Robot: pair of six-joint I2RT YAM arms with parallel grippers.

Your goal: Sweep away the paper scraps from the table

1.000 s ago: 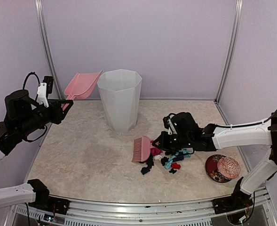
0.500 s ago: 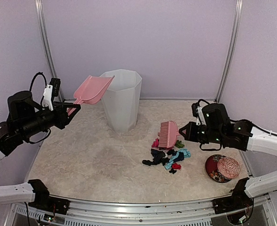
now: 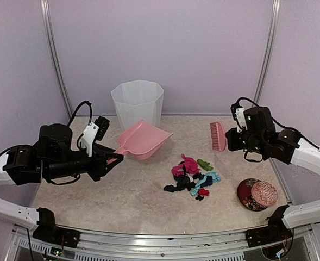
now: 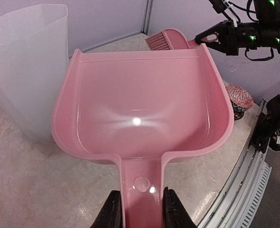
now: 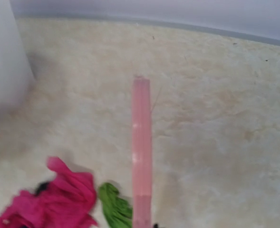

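Observation:
The paper scraps (image 3: 192,176) lie in a loose pile of magenta, black, teal, green and red bits right of the table's middle. My left gripper (image 3: 112,159) is shut on the handle of the pink dustpan (image 3: 143,140), which is empty and held well above the table, left of the pile. In the left wrist view both fingers (image 4: 112,212) clamp the dustpan's (image 4: 140,109) handle. My right gripper (image 3: 231,138) is shut on a pink brush (image 3: 218,136), raised behind and right of the pile. The right wrist view shows the brush (image 5: 141,152) edge-on above magenta (image 5: 59,199) and green (image 5: 113,209) scraps.
A translucent white bin (image 3: 137,100) stands at the back, just behind the dustpan. A round red patterned dish (image 3: 257,194) sits at the front right, beside the pile. The beige table (image 3: 94,190) is ringed by lilac walls, with a metal rail (image 3: 160,239) in front.
My left arm has swung the dustpan down from the bin's rim to in front of the bin, still well above the table. My right arm has lifted the brush back and to the right, away from the scraps.

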